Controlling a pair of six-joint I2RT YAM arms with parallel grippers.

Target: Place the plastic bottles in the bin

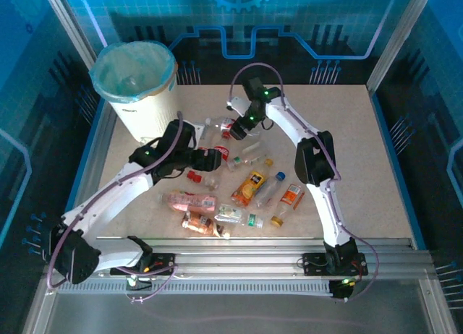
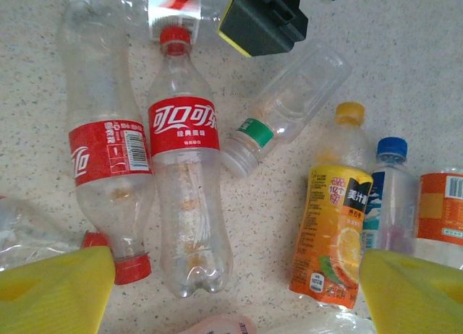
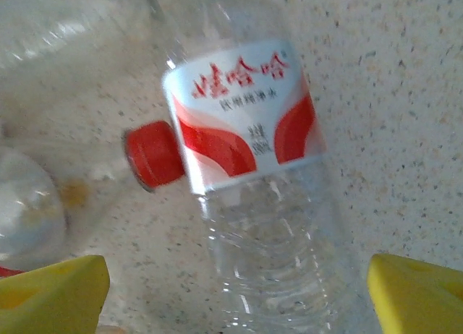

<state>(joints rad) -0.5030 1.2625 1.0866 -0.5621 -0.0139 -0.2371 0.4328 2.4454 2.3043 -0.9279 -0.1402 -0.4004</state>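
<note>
Several crushed plastic bottles lie scattered mid-table. The white bin with its pale green bag stands at the far left. My left gripper hovers open over two red-labelled cola bottles, an orange juice bottle and a blue-capped bottle; its yellow fingers hold nothing. My right gripper is open low over a clear bottle with a white and red label. That bottle's body lies below the spread fingers without touching them. A red cap lies beside it.
The two grippers work close together; the right one's black body shows in the left wrist view. A pink-labelled bottle and others lie nearer the front rail. Blue walls enclose the table.
</note>
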